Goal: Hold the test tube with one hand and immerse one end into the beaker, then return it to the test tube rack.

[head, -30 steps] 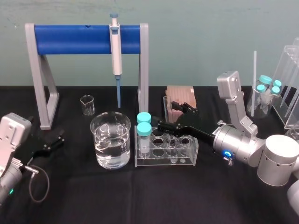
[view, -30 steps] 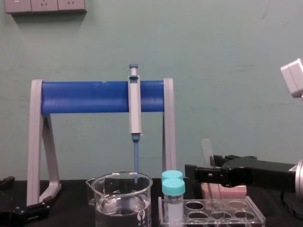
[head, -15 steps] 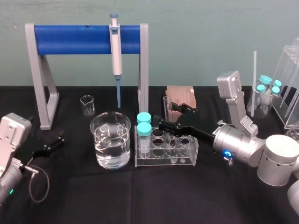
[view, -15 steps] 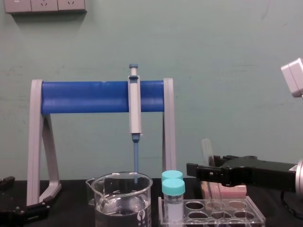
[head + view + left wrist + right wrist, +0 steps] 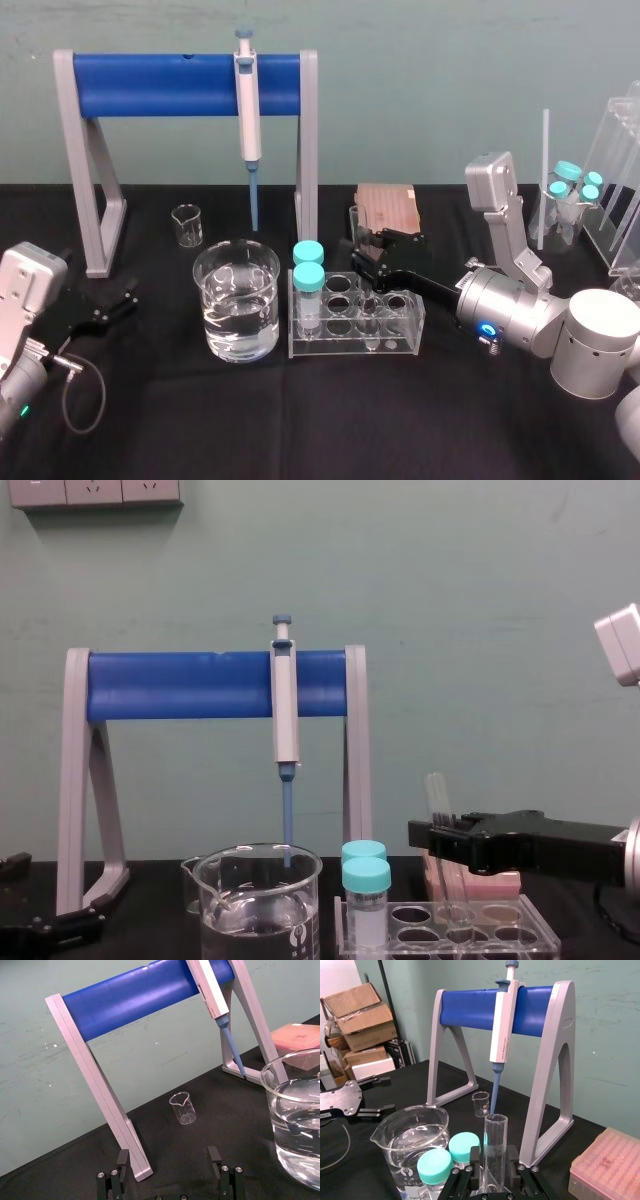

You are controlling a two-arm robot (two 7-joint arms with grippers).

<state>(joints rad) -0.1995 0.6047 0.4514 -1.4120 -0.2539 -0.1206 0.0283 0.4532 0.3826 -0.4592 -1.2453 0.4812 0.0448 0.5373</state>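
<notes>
right gripper (image 5: 363, 256): fingers closing around test tube (image 5: 495, 1142)
test tube: standing in test tube rack (image 5: 410, 328), just right of beaker (image 5: 238, 310)
left gripper (image 5: 108, 305): parked low at table (image 5: 300, 420) left, fingers spread

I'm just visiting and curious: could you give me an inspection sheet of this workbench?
Surface: black table.
Job's things: test tube upright in rack; beaker part full of clear liquid, beside rack.
Clutter: pipette on blue stand; small beaker; pink box; two capped tubes in rack.
Grippers: right gripper closing around test tube; left gripper open, parked at left.
Cables: grey loop by left arm.
Surroundings: green wall, wall sockets, cardboard boxes.
</notes>
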